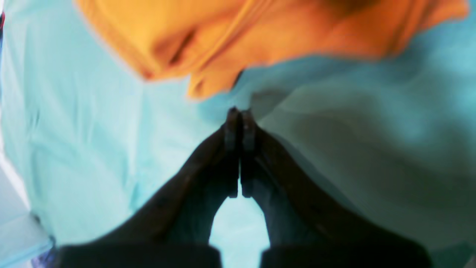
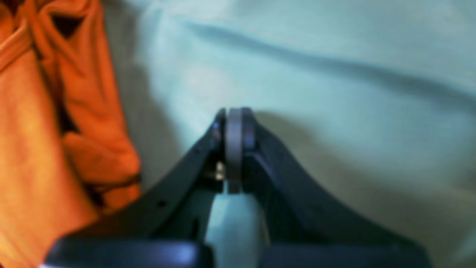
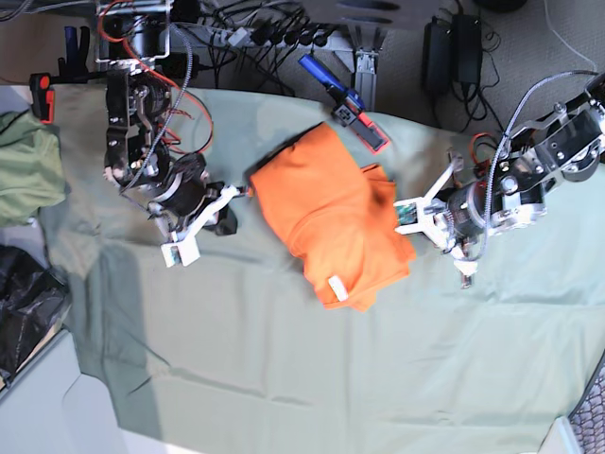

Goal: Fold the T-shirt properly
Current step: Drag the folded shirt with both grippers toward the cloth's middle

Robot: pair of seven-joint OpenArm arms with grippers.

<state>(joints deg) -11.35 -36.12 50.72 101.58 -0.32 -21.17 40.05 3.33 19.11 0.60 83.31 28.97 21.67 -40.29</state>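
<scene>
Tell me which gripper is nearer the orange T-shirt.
Right gripper, at the orange T-shirt's edge. Left gripper sits just off the opposite edge. Both jaws shut.

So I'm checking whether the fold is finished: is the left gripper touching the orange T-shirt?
Apart. In the left wrist view the left gripper, jaws shut and empty, sits over the table cloth, with a strip of cloth showing between its tips and the T-shirt.
</scene>
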